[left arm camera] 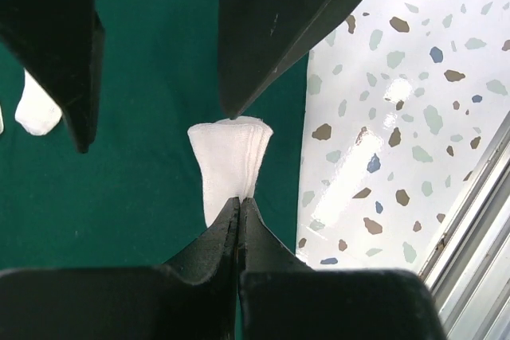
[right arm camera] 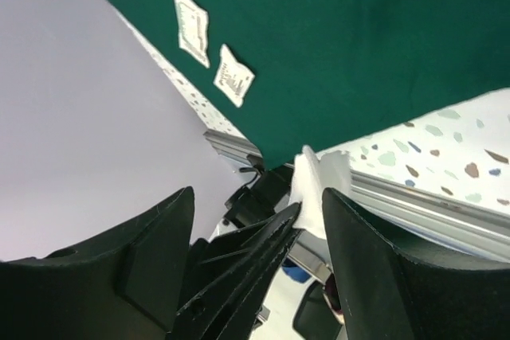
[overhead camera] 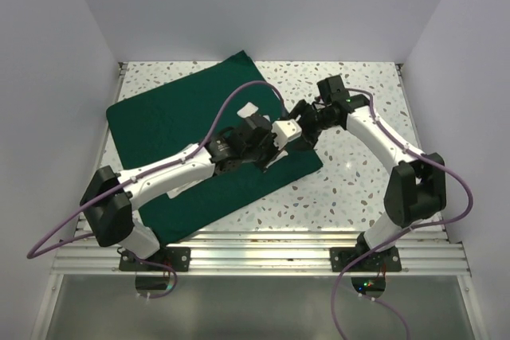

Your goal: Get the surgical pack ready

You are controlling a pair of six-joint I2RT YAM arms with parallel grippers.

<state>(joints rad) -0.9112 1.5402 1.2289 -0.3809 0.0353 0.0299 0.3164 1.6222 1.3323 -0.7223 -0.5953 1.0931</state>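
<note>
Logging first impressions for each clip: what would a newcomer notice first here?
The grippers meet above the right edge of the green drape: the left gripper is shut on a white gauze pad, the right gripper open around it. Two white packets lie flat on it near an edge.

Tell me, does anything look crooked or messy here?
Yes: the large dark green cloth drape lies crooked on the speckled table, one corner reaching its near edge. Nothing looks spilled or torn. The left hand pinches a folded white gauze pad.
</note>
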